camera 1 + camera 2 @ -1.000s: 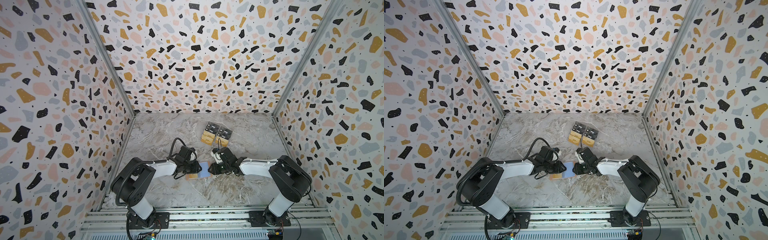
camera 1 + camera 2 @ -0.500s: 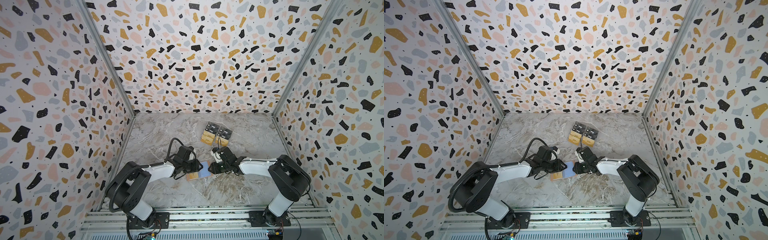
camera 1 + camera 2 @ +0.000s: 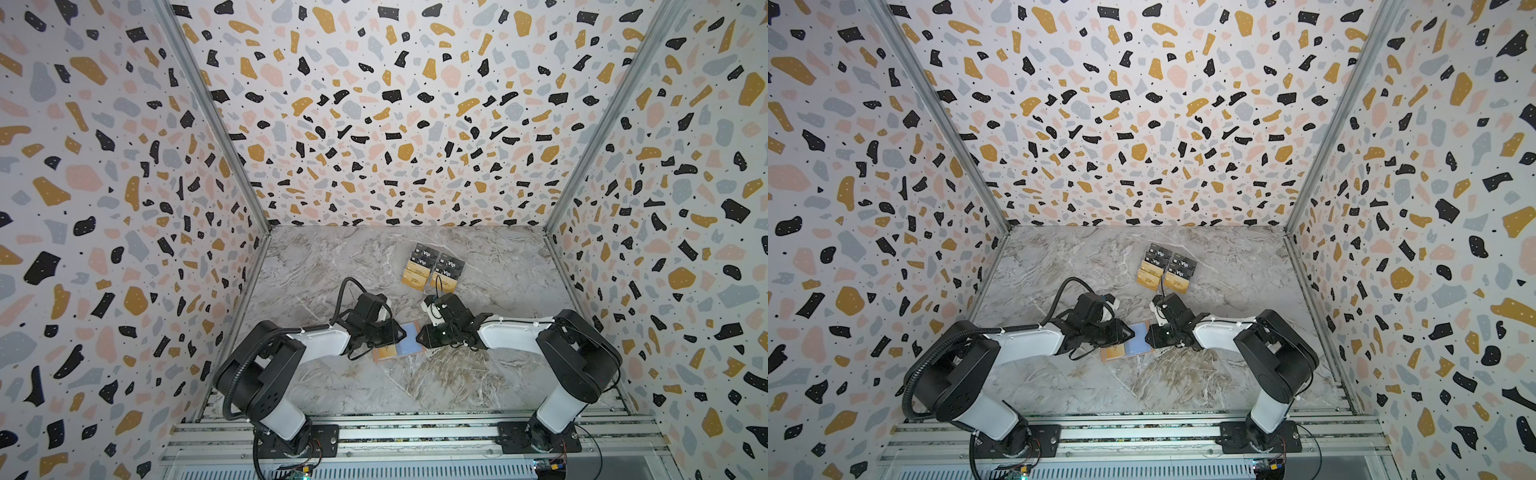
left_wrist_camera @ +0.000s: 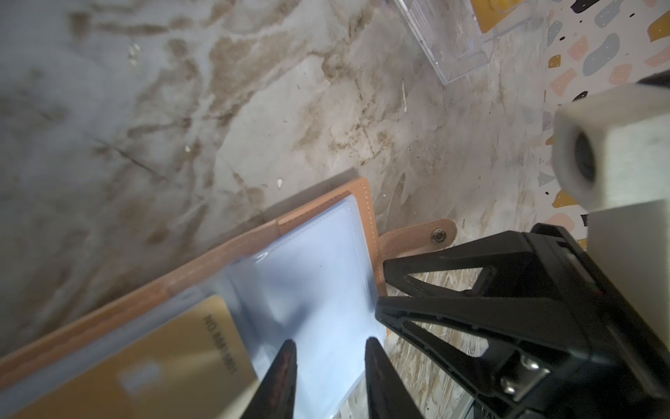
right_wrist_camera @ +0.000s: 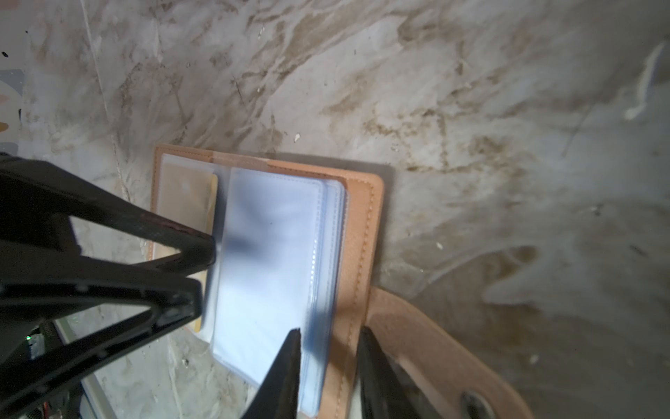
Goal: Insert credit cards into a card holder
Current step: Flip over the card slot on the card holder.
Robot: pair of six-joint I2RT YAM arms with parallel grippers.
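Note:
The peach card holder (image 3: 409,338) (image 3: 1140,343) lies open in the middle of the table in both top views. One gold credit card (image 3: 386,353) (image 4: 163,362) (image 5: 188,203) sits in a sleeve of its left half. My left gripper (image 3: 402,332) (image 4: 328,342) hovers over the pale bluish sleeves (image 4: 319,275), open, with nothing between its fingers. My right gripper (image 3: 419,337) (image 5: 329,329) is partly open over the holder's right edge beside the snap strap (image 4: 435,235). More gold credit cards (image 3: 415,276) stand in the clear stand.
The clear tiered stand (image 3: 432,268) (image 3: 1165,270) (image 4: 453,43) sits behind the grippers, with black "Vip" cards (image 3: 426,253) in its back rows. Terrazzo walls close in the left, right and back. A metal rail (image 3: 395,432) carrying both arm bases runs along the front edge.
My left gripper's jaws have parted a little over the sleeves and the left arm has shifted slightly. The card holder, the gold card in it and my right gripper have stayed put.

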